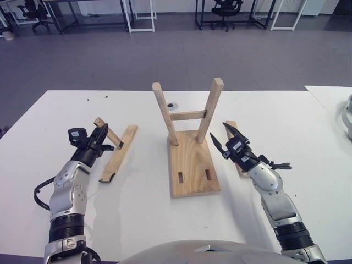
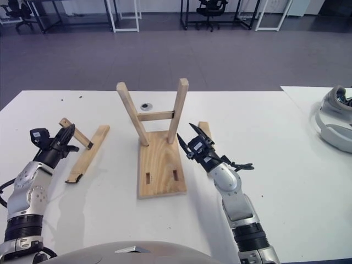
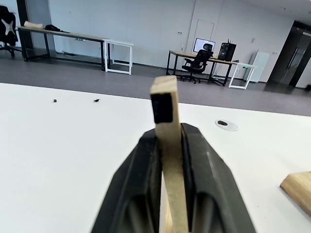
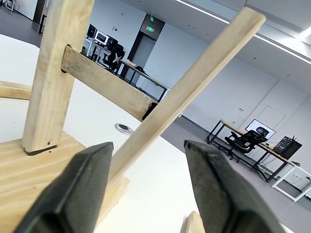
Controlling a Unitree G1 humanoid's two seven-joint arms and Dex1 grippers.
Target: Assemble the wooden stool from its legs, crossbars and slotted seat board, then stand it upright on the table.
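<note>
The slotted seat board lies flat mid-table. Two legs joined by a crossbar stand in its far end, and two slots at its near end are bare. My right gripper is open just right of the right-hand leg; in the right wrist view that leg stands beyond the gripper's left finger. My left gripper is shut on a thin wooden bar at the table's left. That bar meets a loose leg lying on the table.
Another wooden piece lies behind my right gripper. A cable grommet sits in the table beyond the stool. On a second table at the right is a white headset. Bare table stretches in front of the seat board.
</note>
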